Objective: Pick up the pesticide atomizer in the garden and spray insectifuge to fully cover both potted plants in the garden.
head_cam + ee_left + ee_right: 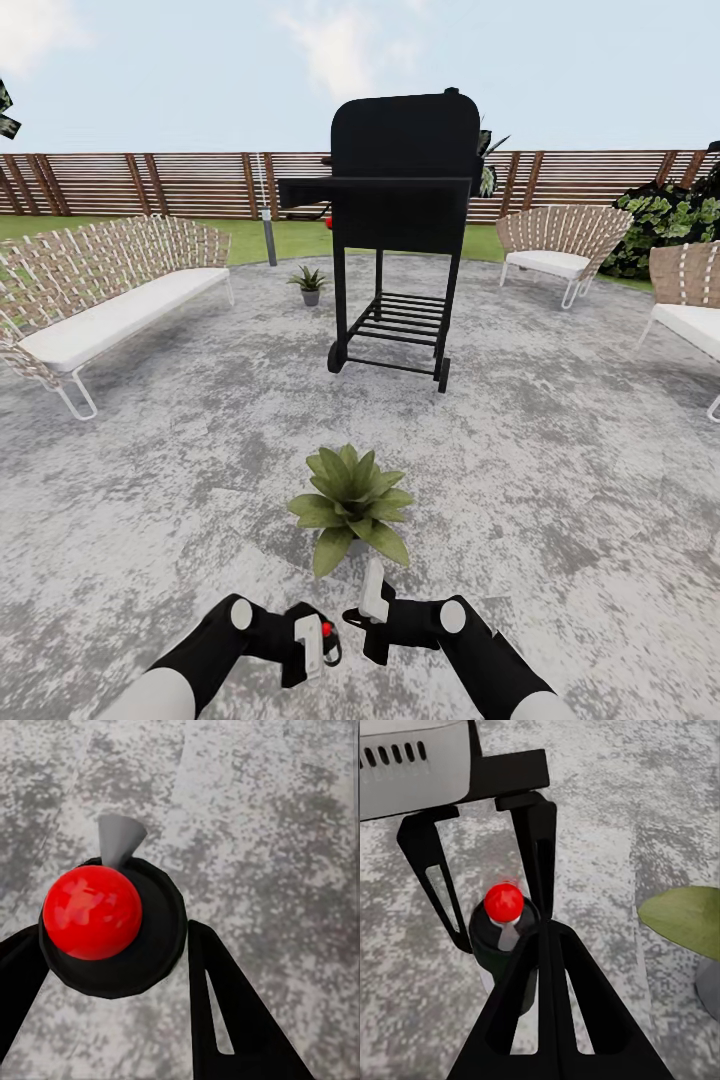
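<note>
Head view frames the spraying step: the pesticide atomizer (322,634) is carried in the left gripper (318,640), low at 6 o'clock, and the nearer of the potted plants (352,504) stands on the grey paving (560,480) just beyond both grippers, at 12 o'clock from them. A second potted plant (309,283) is seen well apart, further up the paving at 11 o'clock, left of the black grill (402,230). In the left wrist view the atomizer's red top (91,912) and grey nozzle (118,840) are seen between the two dark fingers (232,1012), which are closed against its body. The right gripper (368,604) is held just beside the left one at 3 o'clock; its fingers appear drawn together in the right wrist view, with nothing between them, and the atomizer (502,930) lies just past them. The next move is judged to call for the nozzle being aimed at the near rosette's leaves before spraying, then the far plant being approached
</note>
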Motion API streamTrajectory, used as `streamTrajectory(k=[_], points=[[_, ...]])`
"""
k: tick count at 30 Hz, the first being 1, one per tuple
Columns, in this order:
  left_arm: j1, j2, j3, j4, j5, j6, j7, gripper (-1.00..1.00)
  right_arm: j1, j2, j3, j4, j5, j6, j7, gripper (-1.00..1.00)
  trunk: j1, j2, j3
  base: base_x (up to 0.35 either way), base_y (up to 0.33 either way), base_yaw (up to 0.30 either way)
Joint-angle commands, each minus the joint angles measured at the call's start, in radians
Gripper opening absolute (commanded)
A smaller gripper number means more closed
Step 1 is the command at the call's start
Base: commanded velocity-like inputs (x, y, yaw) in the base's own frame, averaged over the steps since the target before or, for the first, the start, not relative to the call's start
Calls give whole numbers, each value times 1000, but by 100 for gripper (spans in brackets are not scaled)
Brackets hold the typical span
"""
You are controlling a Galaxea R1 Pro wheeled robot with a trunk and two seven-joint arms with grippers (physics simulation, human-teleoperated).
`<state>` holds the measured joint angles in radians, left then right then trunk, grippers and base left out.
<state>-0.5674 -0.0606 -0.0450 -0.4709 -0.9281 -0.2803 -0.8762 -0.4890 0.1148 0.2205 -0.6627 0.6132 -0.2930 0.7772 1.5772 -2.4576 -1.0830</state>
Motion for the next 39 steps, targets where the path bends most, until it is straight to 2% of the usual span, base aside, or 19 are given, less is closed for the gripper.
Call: streamTrajectory(k=[1, 4, 9, 11, 39], points=[[0, -3, 1, 0, -8, -11, -1, -100, 0, 0, -1, 0, 10, -6, 0, -100, 0, 0, -1, 0, 0, 0], [0, -7, 2, 2, 0, -15, -1, -100, 0, 0, -1, 0, 10, -6, 0, -100, 0, 0, -1, 0, 0, 0], [0, -8, 2, 4, 46, -21, -1, -100, 0, 0, -1, 3, 11, -6, -1, -100, 0, 0, -1, 0, 0, 0], [0, -8, 1, 5, 50, -21, -1, -100, 0, 0, -1, 3, 11, -6, -1, -100, 0, 0, -1, 0, 0, 0], [0, -8, 5, 5, 57, -23, -1, -100, 0, 0, -1, 3, 11, -6, -1, -100, 0, 0, -1, 0, 0, 0]])
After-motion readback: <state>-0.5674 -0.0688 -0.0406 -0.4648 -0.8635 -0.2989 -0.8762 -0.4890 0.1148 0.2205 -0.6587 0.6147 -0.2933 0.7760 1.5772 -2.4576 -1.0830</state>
